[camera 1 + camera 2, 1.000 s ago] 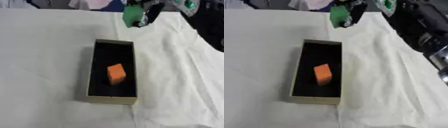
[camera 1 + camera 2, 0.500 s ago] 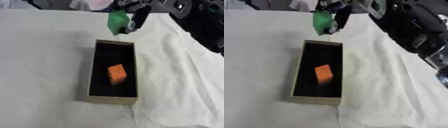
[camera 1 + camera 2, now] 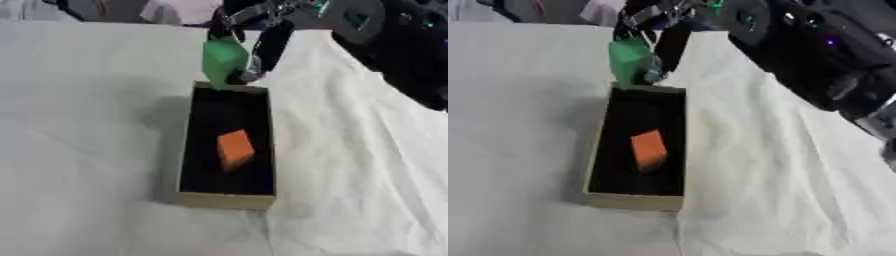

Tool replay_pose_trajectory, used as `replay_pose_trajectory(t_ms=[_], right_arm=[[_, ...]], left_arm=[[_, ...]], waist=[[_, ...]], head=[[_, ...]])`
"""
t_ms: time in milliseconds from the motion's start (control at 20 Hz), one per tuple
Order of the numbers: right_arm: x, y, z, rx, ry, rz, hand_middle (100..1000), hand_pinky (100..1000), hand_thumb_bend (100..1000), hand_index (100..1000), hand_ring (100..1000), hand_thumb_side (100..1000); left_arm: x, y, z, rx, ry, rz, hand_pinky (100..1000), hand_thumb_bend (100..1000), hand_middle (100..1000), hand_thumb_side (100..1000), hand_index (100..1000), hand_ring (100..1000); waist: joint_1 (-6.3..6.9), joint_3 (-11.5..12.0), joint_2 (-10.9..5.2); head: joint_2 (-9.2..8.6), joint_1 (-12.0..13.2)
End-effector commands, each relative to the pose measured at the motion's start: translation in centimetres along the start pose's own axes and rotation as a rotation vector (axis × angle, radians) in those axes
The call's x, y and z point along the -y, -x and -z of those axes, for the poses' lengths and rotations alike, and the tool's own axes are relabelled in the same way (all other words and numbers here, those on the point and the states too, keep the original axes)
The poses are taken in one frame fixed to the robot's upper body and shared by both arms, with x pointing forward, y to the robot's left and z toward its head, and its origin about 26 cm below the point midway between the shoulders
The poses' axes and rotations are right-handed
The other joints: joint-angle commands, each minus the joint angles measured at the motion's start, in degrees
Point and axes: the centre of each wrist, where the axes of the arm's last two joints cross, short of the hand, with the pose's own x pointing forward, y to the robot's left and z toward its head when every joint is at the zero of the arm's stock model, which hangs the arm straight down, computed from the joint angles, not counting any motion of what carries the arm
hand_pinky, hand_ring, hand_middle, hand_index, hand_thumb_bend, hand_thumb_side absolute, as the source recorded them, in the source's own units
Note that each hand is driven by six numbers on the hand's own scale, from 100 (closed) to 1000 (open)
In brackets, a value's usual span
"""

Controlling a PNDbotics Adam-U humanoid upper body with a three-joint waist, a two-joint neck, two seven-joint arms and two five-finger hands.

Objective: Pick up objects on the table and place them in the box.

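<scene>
While the right hand (image 3: 262, 30) pinches a green block (image 3: 222, 59) over the far end of the box (image 3: 189, 155), an orange block (image 3: 234, 148) lies inside.

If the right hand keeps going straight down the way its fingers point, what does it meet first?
Probably the far rim of the box: the right hand holds the green object just above that end. Depth is unclear; it could clear the rim.
</scene>
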Motion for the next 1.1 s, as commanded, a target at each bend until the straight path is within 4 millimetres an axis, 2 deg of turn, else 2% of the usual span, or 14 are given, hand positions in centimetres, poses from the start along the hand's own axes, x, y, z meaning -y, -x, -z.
replay_pose_trajectory(t_ms=[50, 400, 750, 1100], right_arm=[[0.5, -0.1, -1.1, 0.039, -0.065, -0.047, 555, 586, 100, 710, 599, 483], [0.1, -0.5, -0.7, 0.058, -0.069, -0.008, 553, 586, 100, 709, 594, 502], [-1.4, 0.7, 0.3, 0.027, -0.086, 0.058, 550, 581, 100, 708, 586, 543], [-2.1, 1.9, 0.0, -0.020, -0.092, 0.056, 580, 599, 100, 739, 611, 560]], left_arm=[[-0.2, -0.8, 0.7, 0.036, 0.018, 0.007, 738, 330, 769, 961, 892, 806], [-0.2, -0.8, 0.6, 0.035, 0.018, 0.006, 738, 329, 769, 962, 892, 806], [-0.1, -0.7, 0.6, 0.032, 0.014, -0.002, 737, 325, 769, 968, 891, 805], [0.0, -0.7, 0.5, 0.029, 0.013, -0.006, 736, 323, 770, 971, 891, 805]], waist=[[0.25, 0.1, -1.04], [0.31, 0.1, -0.93], [0.71, 0.6, -0.29], [0.94, 0.5, 0.00]], head=[[0.30, 0.1], [0.30, 0.1], [0.30, -0.8], [0.30, -0.9]])
